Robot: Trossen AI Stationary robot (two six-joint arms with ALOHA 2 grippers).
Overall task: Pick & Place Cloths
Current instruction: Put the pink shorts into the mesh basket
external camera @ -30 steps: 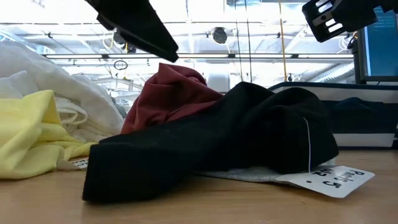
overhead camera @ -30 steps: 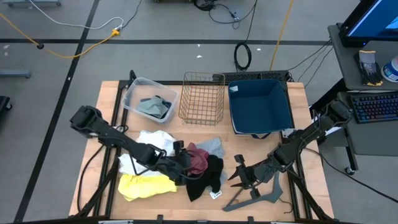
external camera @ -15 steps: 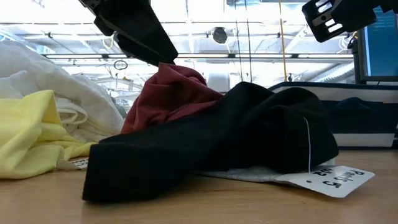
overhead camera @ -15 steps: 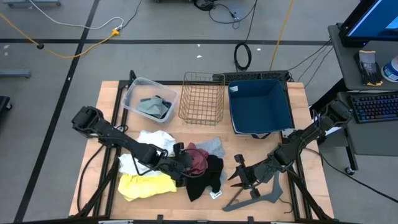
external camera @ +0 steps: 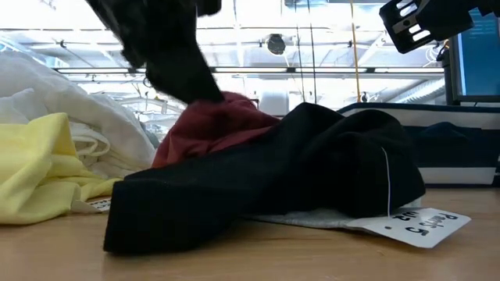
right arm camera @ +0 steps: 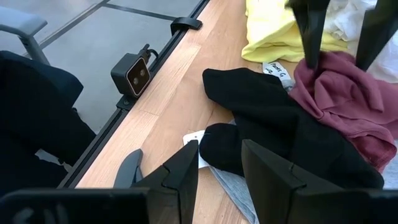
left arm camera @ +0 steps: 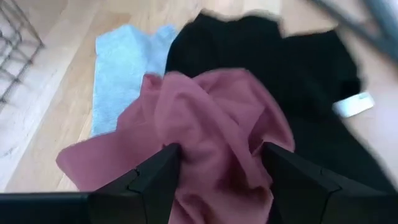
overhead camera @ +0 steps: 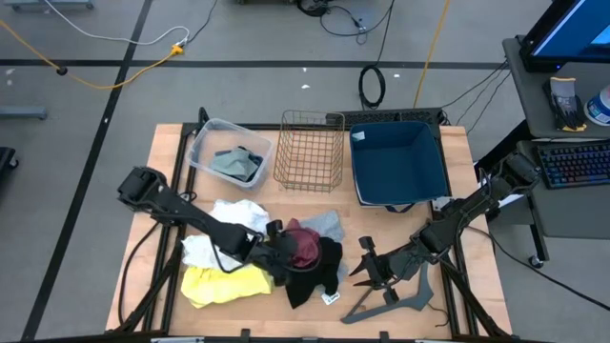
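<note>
One maroon cloth (left arm camera: 211,124) sat bunched on top of the pile near the table's front middle, draped partly over the black cloth (overhead camera: 319,272), with a light grey cloth (overhead camera: 327,225) just behind it. It looked soft, light and floppy, so it would sag and drag its neighbours if grabbed low; the raised fold at its crest seemed the best place to pinch. No clear long axis, since it was crumpled into a lump, roughly as wide as deep, the peak pointing up. The black cloth was the longer one, running from the pile toward the front edge, with a paper tag (external camera: 418,222) at its end.

Left gripper (left arm camera: 217,163) was down at the maroon cloth, fingers spread wide on either side of the crest, touching or nearly touching fabric, not yet closed on it. The yellow cloth (overhead camera: 224,283) and white cloth (overhead camera: 233,214) lay to the left of the pile. The clear bin (overhead camera: 229,152) already held blue-grey cloth; the wire basket (overhead camera: 310,151) and blue tub (overhead camera: 400,164) stood along the back.

Right gripper (right arm camera: 217,165) waited over the front right beside the hanger (overhead camera: 396,300), fingers partly apart, holding nothing.
</note>
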